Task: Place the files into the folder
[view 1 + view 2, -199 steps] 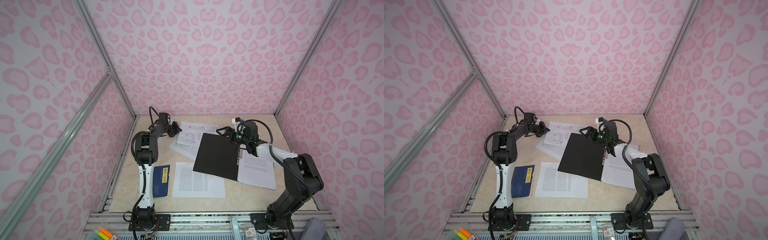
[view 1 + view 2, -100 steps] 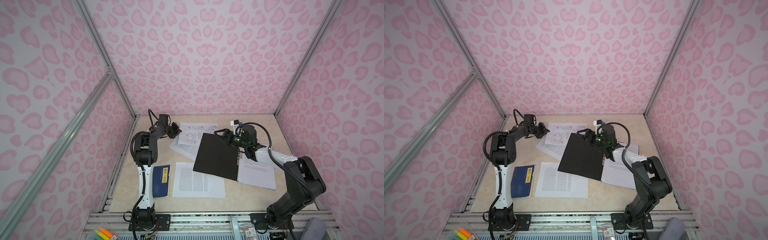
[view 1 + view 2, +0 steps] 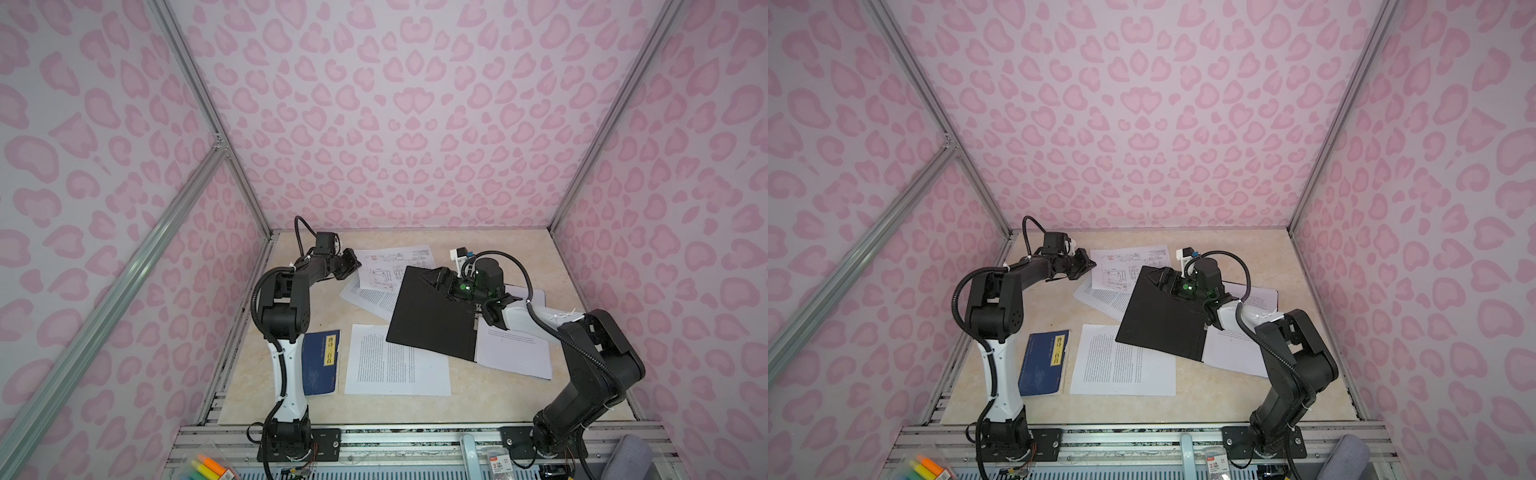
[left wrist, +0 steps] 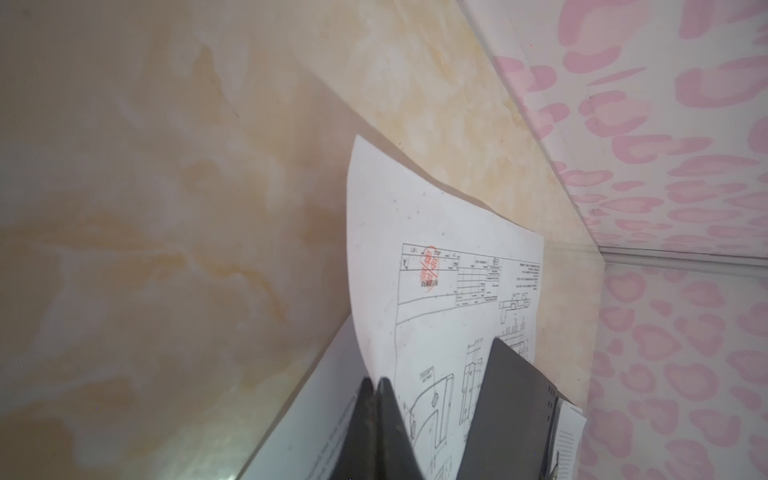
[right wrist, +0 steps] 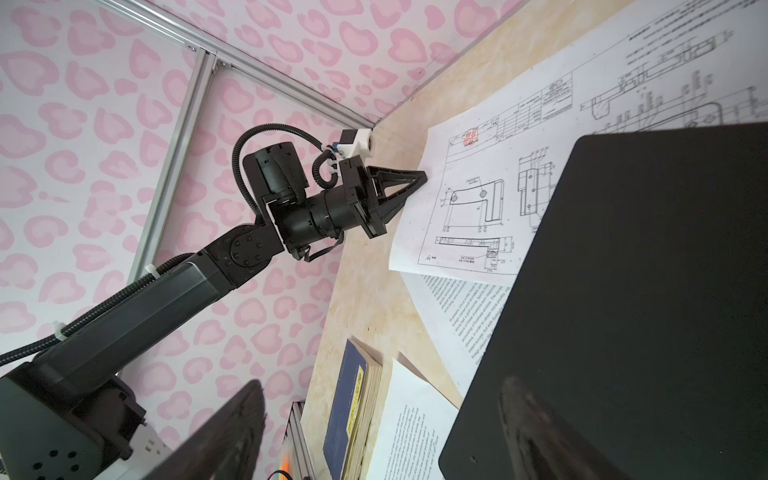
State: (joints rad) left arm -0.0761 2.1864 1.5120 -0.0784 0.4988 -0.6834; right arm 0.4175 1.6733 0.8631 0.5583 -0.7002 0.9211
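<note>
The folder (image 3: 432,320) lies open in the middle of the bench (image 3: 498,245), black inside up. Its near left corner overlaps the far edge of the front sheet (image 3: 395,361), and its far left edge covers part of the drawing sheet (image 3: 388,266). The left claw (image 3: 356,265) is pressed together on the drawing sheet's left edge, pinching it. In the left wrist view that edge curls up off the bench. The right claw (image 3: 430,277) hangs spread wide over the folder's far corner. One finger (image 5: 536,428) is above the black surface and the other (image 5: 224,432) is out past the folder's edge, so it is holding nothing.

A bare strip of bench runs along the back wall behind the drawing sheet. A wider bare band follows the right wall, and another lies along the front rail below the front sheet. The left side is tight: the blue book (image 3: 320,365) lies between the left arm's column and the front sheet, just beside both.

There are one folder, one blue book and two arms. Both top views show four sheets:
- the drawing sheet
- a text sheet (image 3: 368,295) under it
- the front sheet
- a right sheet (image 3: 515,351) lying in the folder's right half

Whether more sheets lie hidden beneath the folder cannot be told
</note>
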